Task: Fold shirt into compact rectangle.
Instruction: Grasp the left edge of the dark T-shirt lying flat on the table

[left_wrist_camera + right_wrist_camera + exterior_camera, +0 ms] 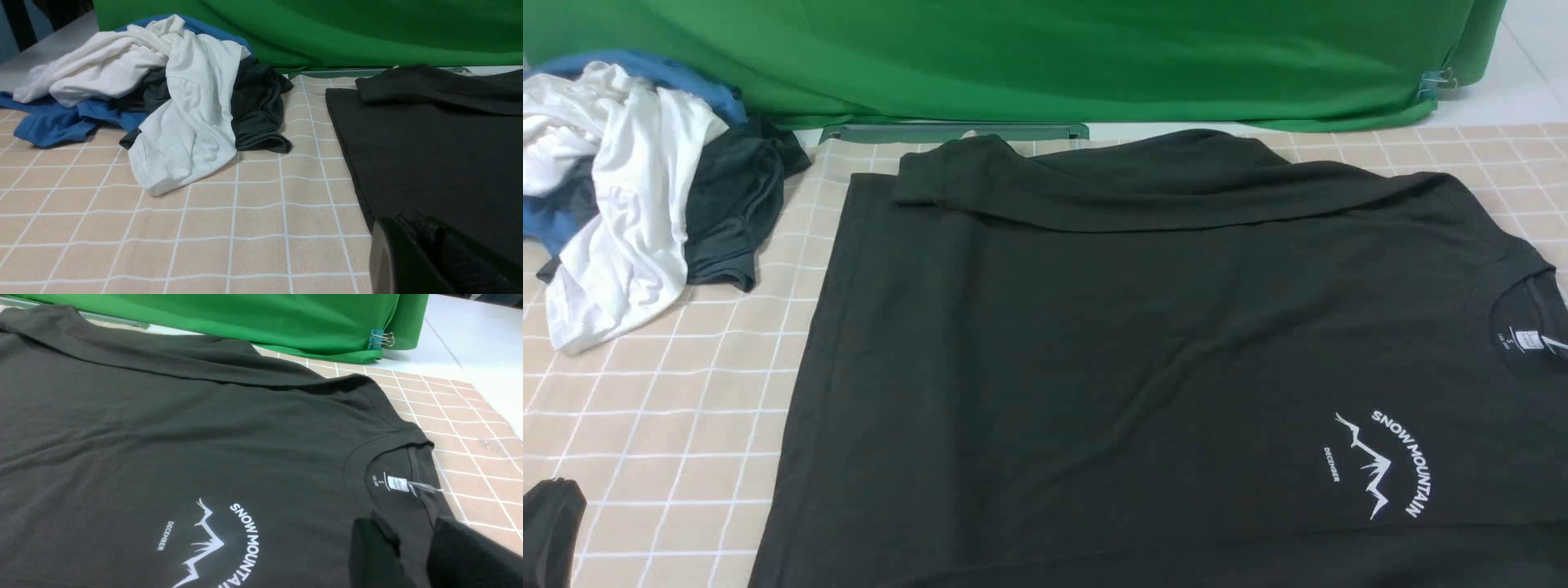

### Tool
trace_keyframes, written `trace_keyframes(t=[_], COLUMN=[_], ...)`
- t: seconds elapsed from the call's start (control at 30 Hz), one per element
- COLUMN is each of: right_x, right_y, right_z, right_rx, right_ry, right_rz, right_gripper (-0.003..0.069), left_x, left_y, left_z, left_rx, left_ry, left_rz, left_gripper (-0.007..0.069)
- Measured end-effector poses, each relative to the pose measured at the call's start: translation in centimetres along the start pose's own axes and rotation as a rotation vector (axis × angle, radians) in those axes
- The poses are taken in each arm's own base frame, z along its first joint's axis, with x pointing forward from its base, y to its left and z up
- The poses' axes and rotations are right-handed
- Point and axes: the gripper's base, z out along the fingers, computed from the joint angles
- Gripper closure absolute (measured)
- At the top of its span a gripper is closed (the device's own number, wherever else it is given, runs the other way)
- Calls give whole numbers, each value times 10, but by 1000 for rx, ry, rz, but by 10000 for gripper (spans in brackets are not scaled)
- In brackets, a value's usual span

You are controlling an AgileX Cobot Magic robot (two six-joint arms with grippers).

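Note:
The black shirt [1135, 343] lies flat on the checked tablecloth, front up, its round collar [1527, 327] at the right and the white SNOW MOUNTAIN print [1388, 465] near it. Its far edge is folded over into a long strip [1160, 184]. My right gripper [412, 555] is partly open, its two dark fingers straddling the collar [392, 457] well above the cloth; it is outside the front view. My left gripper [412, 245] shows mainly one dark finger beside the shirt's [441, 155] hem edge. In the front view it [551, 523] is a black shape at the lower left corner.
A pile of white, blue and dark grey clothes [629, 204] sits at the far left of the table [686, 408]. A green backdrop [1054, 57] hangs along the far edge, held by a clip [1433, 82]. The white floor shows beyond the right side.

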Motion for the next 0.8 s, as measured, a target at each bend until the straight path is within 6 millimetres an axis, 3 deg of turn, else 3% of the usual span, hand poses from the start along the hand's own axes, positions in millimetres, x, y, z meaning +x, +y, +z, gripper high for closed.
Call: trace_keyframes(t=[0.53,0.8], right_x=[0,0], right_y=[0,0], right_z=[0,0], right_rx=[0,0], right_ry=[1,0], right_rz=[0,0], right_gripper=[412,412], left_x=[-2,-26], left_y=[0,5], left_z=[0,-4], left_rx=[-4,-2], left_ry=[-19,-293], left_rz=[5,-349], left_gripper=[602,602])
